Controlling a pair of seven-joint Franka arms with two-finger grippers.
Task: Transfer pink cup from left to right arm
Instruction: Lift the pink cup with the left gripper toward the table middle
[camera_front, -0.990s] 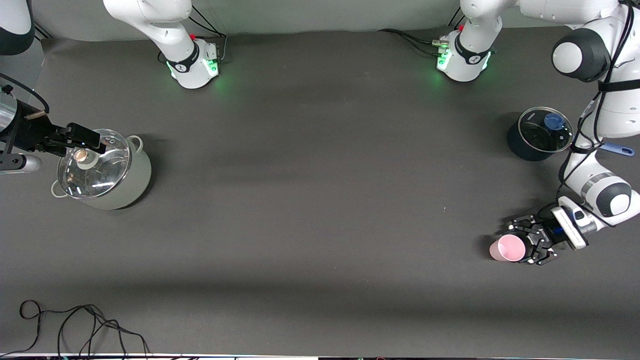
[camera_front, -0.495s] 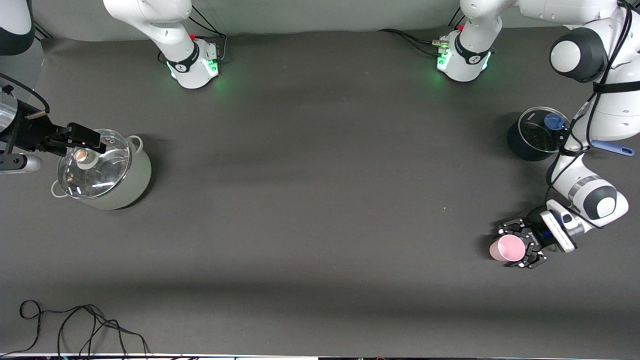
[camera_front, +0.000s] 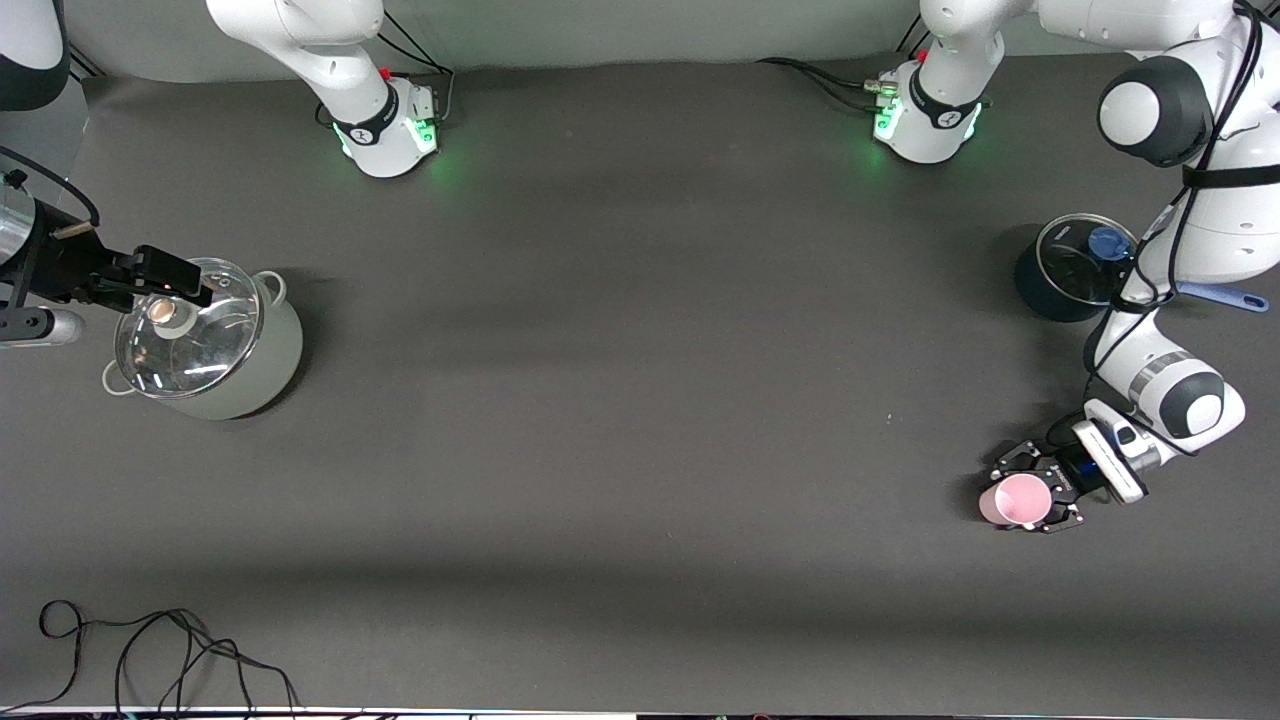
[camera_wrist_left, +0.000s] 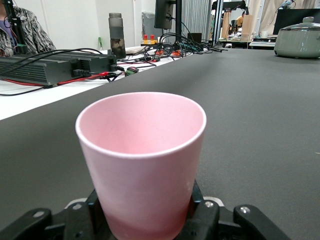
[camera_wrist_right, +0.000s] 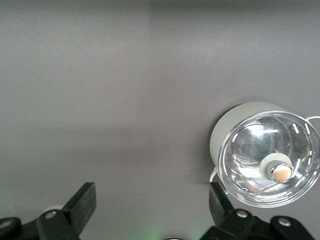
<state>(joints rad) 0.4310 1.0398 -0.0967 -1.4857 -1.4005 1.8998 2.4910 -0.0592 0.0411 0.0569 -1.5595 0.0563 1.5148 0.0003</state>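
The pink cup (camera_front: 1015, 500) stands upright on the dark table near the left arm's end, nearer to the front camera than the dark pot. My left gripper (camera_front: 1030, 492) is low at the table, its fingers pressed against both sides of the cup's lower part. In the left wrist view the cup (camera_wrist_left: 142, 160) fills the middle, with the left gripper (camera_wrist_left: 145, 205) at its base. My right gripper (camera_front: 172, 280) waits, open and empty, high above the table beside the grey-green pot. The right wrist view shows the right gripper (camera_wrist_right: 150, 200) with its fingers wide apart above the table.
A grey-green pot with a glass lid (camera_front: 200, 340) stands at the right arm's end; it also shows in the right wrist view (camera_wrist_right: 265, 155). A dark pot with a glass lid and blue knob (camera_front: 1080, 265) stands beside the left forearm. A black cable (camera_front: 150, 650) lies near the front edge.
The left arm's wrist has moved in toward the cup and its fingers have closed in on the cup's sides. The cup has stayed in place. The right arm has not moved.
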